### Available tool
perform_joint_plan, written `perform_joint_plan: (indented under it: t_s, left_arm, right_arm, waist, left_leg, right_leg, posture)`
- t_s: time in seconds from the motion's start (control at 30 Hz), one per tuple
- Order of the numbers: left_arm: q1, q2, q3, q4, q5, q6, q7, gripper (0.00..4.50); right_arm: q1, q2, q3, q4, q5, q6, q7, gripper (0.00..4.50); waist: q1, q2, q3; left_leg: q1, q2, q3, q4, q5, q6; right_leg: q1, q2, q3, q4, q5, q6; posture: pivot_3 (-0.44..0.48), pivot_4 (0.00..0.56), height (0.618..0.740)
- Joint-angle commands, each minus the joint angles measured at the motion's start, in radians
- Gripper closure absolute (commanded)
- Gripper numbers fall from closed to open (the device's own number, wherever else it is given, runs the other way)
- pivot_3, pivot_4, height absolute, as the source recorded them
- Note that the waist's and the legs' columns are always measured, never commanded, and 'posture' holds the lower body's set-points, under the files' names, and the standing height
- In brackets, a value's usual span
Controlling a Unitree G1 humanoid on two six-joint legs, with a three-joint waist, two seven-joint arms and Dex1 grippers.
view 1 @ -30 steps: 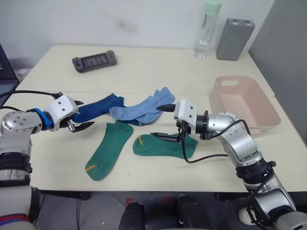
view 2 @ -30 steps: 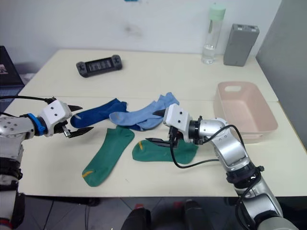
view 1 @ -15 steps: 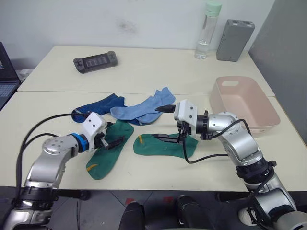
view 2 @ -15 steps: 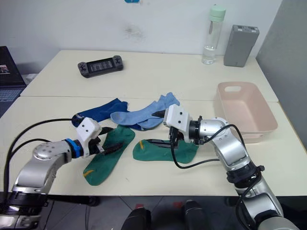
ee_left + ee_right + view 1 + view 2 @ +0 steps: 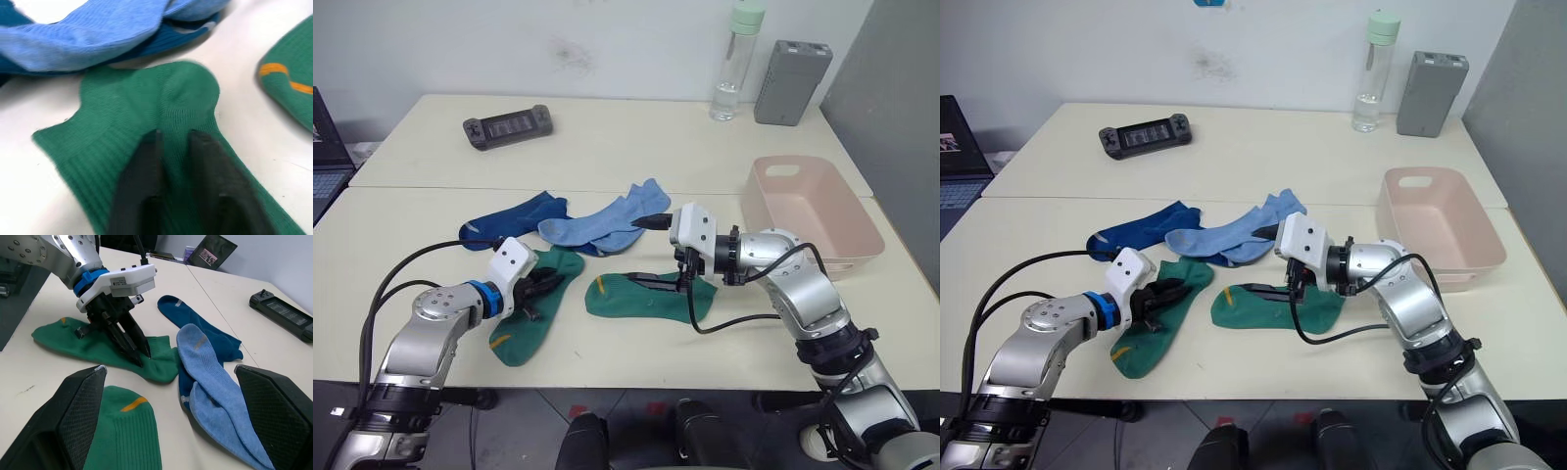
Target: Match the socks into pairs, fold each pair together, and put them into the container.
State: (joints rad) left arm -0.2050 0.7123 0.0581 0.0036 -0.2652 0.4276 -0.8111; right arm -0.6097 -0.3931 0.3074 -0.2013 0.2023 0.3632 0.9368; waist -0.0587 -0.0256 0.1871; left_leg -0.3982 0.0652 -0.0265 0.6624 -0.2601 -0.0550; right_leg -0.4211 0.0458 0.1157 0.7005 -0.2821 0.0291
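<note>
Two green socks lie at the table's front: the left green sock (image 5: 524, 328) and the right green sock (image 5: 641, 299) with a yellow mark. My left gripper (image 5: 546, 284) rests on the left green sock's cuff (image 5: 146, 103), fingers (image 5: 146, 166) shut with a ridge of its fabric between them. My right gripper (image 5: 647, 251) stands open just above the right green sock. Behind them two light blue socks lie over a dark navy sock (image 5: 600, 248), and another navy sock (image 5: 509, 220) lies to the left. The pink container (image 5: 855, 235) stands empty at the right.
A black game controller (image 5: 506, 125) lies at the back left. A water bottle (image 5: 736, 59) and a grey box (image 5: 791, 67) stand at the back right. A laptop (image 5: 323, 166) shows at the left edge. A grey panel stands beyond the container.
My left arm swung in from the left, came down onto the left green sock, and its fingers went from open to shut. The right arm has not moved.
</note>
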Motion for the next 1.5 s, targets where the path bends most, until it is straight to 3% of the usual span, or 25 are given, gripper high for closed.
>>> perform_joint_plan:
  t_s: [0.03, 0.3, 0.53, 0.83, 1.07, 1.17, 1.33, 1.5]
  left_arm:
    - [0.029, 0.007, 0.042, -0.03, -0.017, -0.033, -0.013, 4.45]
    - [0.049, 0.036, 0.121, -0.201, -0.157, -0.039, -0.119, 4.45]
    - [-0.063, 0.103, -0.058, -0.215, -0.064, -0.218, -0.322, 4.45]
    - [-0.309, -0.05, -0.321, 0.016, 0.109, -0.465, -0.437, 4.45]
    - [-0.404, -0.112, -0.416, 0.151, 0.207, -0.589, -0.475, 4.45]
    - [-0.402, -0.108, -0.407, 0.142, 0.189, -0.562, -0.494, 3.86]
    - [-0.343, -0.049, -0.299, 0.06, 0.088, -0.438, -0.488, 2.24]
    - [-0.164, 0.052, -0.111, -0.093, -0.044, -0.209, -0.408, 0.53]
  right_arm:
    - [-0.023, -0.003, -0.025, -0.034, 0.017, 0.0, -0.002, 0.0]
    - [-0.014, -0.036, -0.05, -0.037, 0.035, 0.007, 0.005, 0.0]
    - [-0.02, -0.121, -0.132, -0.042, 0.088, 0.057, 0.032, 0.0]
    - [0.018, -0.249, -0.205, -0.066, 0.139, 0.133, 0.056, 0.0]
    - [0.041, -0.283, -0.206, -0.085, 0.149, 0.151, 0.055, 0.0]
    - [0.054, -0.287, -0.197, -0.088, 0.146, 0.144, 0.057, 0.0]
    - [0.089, -0.294, -0.137, -0.055, 0.095, 0.084, 0.088, 0.0]
    - [0.084, -0.27, -0.072, -0.013, 0.029, 0.05, 0.08, 0.0]
  waist:
    - [-0.001, 0.0, 0.0]
    - [0.003, 0.0, 0.0]
    - [0.005, 0.0, 0.0]
    - [0.004, 0.0, 0.0]
    - [-0.003, 0.0, 0.0]
    - [-0.002, 0.0, 0.0]
    - [-0.003, 0.0, 0.0]
    - [-0.016, 0.0, 0.0]
  left_leg:
    - [0.0, 0.0, 0.0, 0.0, 0.0, 0.0]
    - [-0.001, 0.0, 0.0, 0.0, 0.0, 0.0]
    - [-0.001, -0.001, 0.001, 0.0, 0.0, 0.0]
    - [-0.001, -0.001, 0.002, 0.0, 0.0, 0.0]
    - [-0.001, -0.001, 0.001, 0.0, 0.0, 0.0]
    - [-0.001, -0.001, 0.001, 0.0, 0.0, 0.001]
    - [-0.001, -0.001, 0.001, 0.0, 0.0, 0.001]
    - [-0.001, 0.0, 0.001, 0.0, 0.0, 0.001]
  right_leg:
    - [0.0, 0.0, 0.0, 0.0, 0.0, 0.0]
    - [0.0, 0.0, 0.0, -0.001, 0.0, 0.001]
    - [0.0, 0.0, 0.001, -0.003, 0.0, 0.001]
    - [0.0, 0.0, 0.002, -0.003, 0.0, 0.0]
    - [0.0, 0.001, 0.003, -0.003, 0.001, -0.001]
    - [0.0, 0.001, 0.003, -0.003, 0.001, -0.001]
    - [0.0, 0.001, 0.003, -0.003, 0.0, 0.001]
    - [0.0, 0.001, 0.003, -0.002, -0.002, 0.003]
  posture:
    - [0.0, 0.15, 0.74]
    - [0.0, 0.15, 0.74]
    - [0.0, 0.15, 0.74]
    - [0.0, 0.15, 0.74]
    - [0.0, 0.15, 0.74]
    - [0.0, 0.15, 0.74]
    - [0.0, 0.15, 0.74]
    - [0.0, 0.15, 0.74]
